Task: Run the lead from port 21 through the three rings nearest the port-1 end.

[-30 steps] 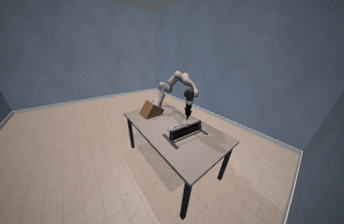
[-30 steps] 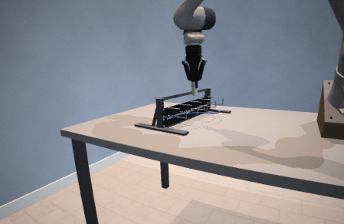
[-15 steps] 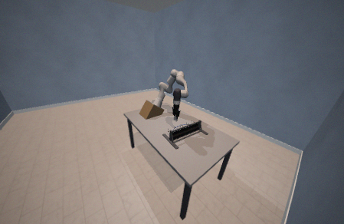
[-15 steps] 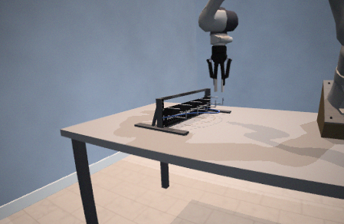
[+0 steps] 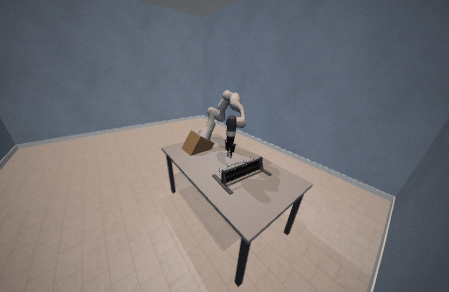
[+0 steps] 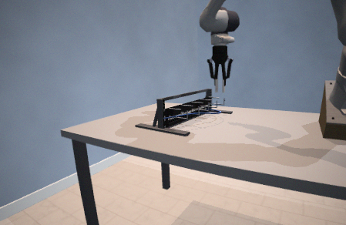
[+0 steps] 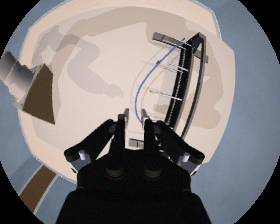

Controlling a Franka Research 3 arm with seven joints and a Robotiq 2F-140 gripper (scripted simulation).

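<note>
The thin blue lead lies low along the front of the black open-frame rack, a little right of centre in the exterior view, running among the small pale wire rings at the rack's far end. In the wrist view the blue lead shows as a shallow curve from the upper right toward the centre, beside the rack standing at the right of the frame; which rings it passes through cannot be told. The rack stands upright on its two flat feet on the pale grey counter. The black two-finger gripper hangs above the rack's far end, in the upper middle of the exterior view, pointing straight down and clear of the frame. Its fingers stand slightly parted with nothing between them. At the right edge the white arm's base rests on a brown block.
</note>
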